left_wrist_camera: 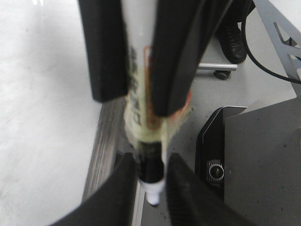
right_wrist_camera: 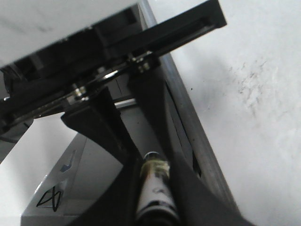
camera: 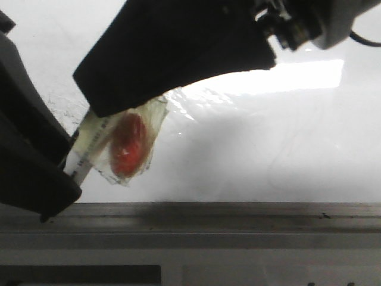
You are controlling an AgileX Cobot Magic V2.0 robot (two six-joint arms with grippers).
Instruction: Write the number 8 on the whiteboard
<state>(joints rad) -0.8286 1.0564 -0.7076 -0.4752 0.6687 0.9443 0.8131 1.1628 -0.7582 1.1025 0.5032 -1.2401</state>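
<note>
White glossy whiteboard (camera: pixel 268 149) lies partly hidden behind dark arms; no written 8 can be made out. Both the left claw (left_wrist_camera: pixel 153 186) and right claw (right_wrist_camera: pixel 150 207) clamp one blurred marker (left_wrist_camera: pixel 141 117).

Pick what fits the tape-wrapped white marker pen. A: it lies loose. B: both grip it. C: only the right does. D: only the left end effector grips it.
B: the left end effector pinches the tape-wrapped white marker pen near its tip, and the right end effector clamps its barrel.
</note>
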